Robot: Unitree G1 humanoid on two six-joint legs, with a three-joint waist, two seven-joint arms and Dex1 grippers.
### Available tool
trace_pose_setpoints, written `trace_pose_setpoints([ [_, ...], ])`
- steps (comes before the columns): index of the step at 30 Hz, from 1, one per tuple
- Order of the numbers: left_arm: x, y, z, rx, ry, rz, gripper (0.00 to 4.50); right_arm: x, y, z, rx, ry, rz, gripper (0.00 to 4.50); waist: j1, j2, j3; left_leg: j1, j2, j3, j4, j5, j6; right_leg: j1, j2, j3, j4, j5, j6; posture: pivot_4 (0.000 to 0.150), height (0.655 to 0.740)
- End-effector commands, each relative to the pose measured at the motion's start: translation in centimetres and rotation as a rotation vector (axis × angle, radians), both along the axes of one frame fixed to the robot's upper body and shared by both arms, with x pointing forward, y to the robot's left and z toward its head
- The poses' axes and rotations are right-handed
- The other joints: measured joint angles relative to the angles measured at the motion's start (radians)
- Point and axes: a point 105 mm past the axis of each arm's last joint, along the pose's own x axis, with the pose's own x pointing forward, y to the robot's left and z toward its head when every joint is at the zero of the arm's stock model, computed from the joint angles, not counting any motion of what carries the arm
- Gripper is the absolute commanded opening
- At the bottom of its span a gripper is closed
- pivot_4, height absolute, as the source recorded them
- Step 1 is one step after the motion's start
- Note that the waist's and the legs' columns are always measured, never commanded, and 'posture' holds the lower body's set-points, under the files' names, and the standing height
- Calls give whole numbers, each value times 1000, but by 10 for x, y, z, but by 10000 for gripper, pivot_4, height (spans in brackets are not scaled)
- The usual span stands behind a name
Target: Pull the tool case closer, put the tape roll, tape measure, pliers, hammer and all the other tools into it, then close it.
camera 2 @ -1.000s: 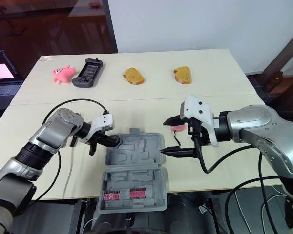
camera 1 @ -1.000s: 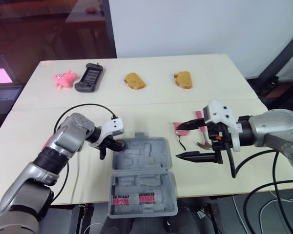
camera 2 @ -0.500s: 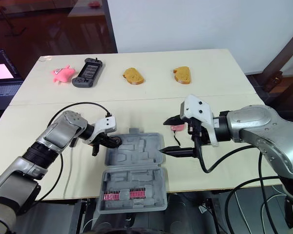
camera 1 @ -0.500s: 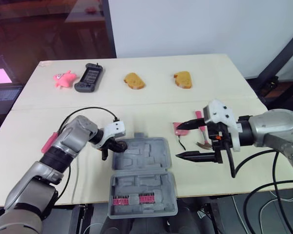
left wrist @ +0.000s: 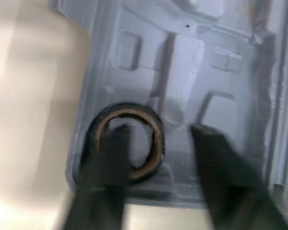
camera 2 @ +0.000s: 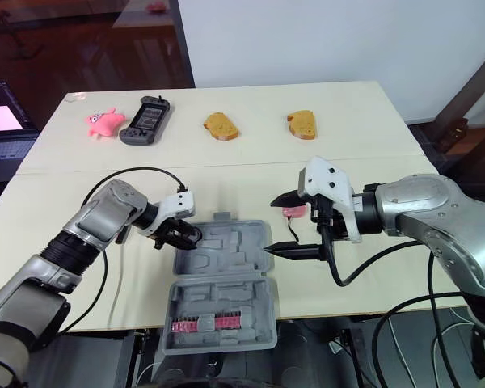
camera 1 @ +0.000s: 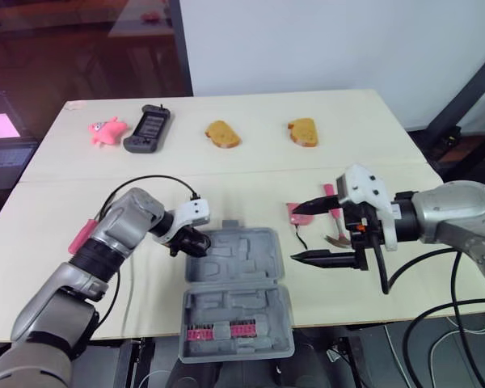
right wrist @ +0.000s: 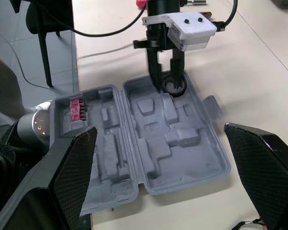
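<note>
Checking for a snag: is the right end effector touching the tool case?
Apart. The left eye view shows a strip of bare table between the lower fingertip of the right end effector and the tool case.

Rounded silver-grey arms (camera 1: 453,212), white blocky wrist housings (right wrist: 182,29) with dark screws, black tapered fingers (camera 1: 323,259), black cables (camera 1: 145,181) looping from wrists

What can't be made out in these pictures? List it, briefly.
- Eye views: the right pincer covers part of the hammer and a pink tool of unclear kind.
- Eye views: the left arm hides most of a pink thing.
- Left wrist view: a finger covers part of the tape roll, so its seating in the case is unsure.
</note>
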Motion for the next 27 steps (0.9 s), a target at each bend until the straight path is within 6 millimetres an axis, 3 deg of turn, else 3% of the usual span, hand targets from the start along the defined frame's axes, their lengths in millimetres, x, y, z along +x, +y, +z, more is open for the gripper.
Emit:
trace_pose_setpoints([
  [1, 4, -1, 31, -30, -60, -11, 34771, -1, 0, 6, -1, -45, 2, 45000, 0, 0, 0, 0, 0, 0, 0, 0, 0, 0, 0, 0, 0, 0, 0, 1500, 7400],
  [5, 3, 5, 48, -65, -90, 18, 34771, -1, -1, 6, 0, -44, 3, 45000, -1, 0, 0, 0, 0, 0, 0, 0, 0, 0, 0, 0, 0, 0, 0, 1500, 7400],
  [9, 0, 8, 60, -242, -178, 13, 34771, -1, 0, 5, 4, -44, 7, 45000, -3, 0, 0, 0, 0, 0, 0, 0, 0, 0, 0, 0, 0, 0, 0, 1500, 7400],
  [13, -7, 16, 45, -375, -195, 51, 34771, 0, 2, 5, 9, -44, 16, 45000, -1, 0, 0, 0, 0, 0, -1, 0, 0, -1, 0, 0, 0, 0, 0, 1500, 7400],
  [16, -14, 18, 30, -428, -208, 52, 22488, 0, 2, 6, 10, -44, 19, 45000, 1, 0, 0, 0, 0, 0, 0, 0, 0, -1, -1, 1, 0, 0, 0, 1500, 7400],
  [27, -11, 15, 13, -486, -256, 99, 22488, 0, 2, 7, 6, -41, 21, 45000, 18, 0, 0, 0, 0, 0, 0, 0, 0, 0, -1, 1, -1, 0, 0, 1500, 7400],
])
